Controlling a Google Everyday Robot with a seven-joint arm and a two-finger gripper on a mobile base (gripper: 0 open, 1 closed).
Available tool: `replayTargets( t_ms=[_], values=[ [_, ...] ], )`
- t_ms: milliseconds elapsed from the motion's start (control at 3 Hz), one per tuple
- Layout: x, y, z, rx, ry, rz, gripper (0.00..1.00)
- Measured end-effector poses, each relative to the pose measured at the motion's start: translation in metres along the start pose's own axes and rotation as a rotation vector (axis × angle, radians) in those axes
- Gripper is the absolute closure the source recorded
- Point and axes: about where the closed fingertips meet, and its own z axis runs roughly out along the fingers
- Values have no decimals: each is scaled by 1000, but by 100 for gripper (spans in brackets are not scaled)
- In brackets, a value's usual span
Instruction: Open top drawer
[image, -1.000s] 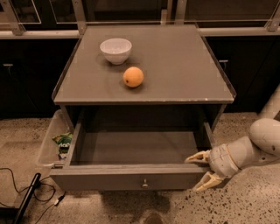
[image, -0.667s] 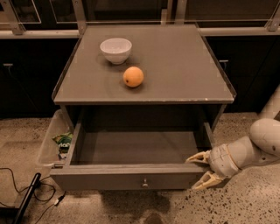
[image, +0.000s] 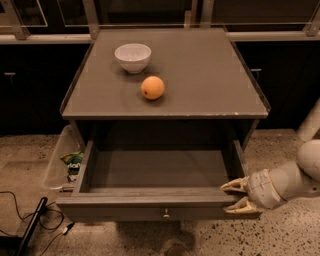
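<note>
Nearly all done — top drawer (image: 160, 170) stands well out; gripper (image: 226, 198) at its R front corner, fingers apart.

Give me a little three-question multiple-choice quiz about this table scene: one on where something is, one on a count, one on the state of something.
1. Where is the orange?
A. on the floor
B. on the tabletop, near the white bowl
C. on a shelf

2. How many things lie on the tabletop?
A. two
B. one
C. four

3. How is the top drawer?
A. shut
B. taken out and lying on the floor
C. pulled out

Answers:
1 B: the orange sits on the grey top, in front of the bowl and apart from it.
2 A: only the bowl and the orange are up there.
3 C: the drawer's grey inside shows, and the gripper is at its right front corner, fingers spread.
</note>
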Motion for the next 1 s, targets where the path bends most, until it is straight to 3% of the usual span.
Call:
replayTargets(
  t_ms=[1000],
  values=[
    [0,0,0,0,0,0,0]
  ],
)
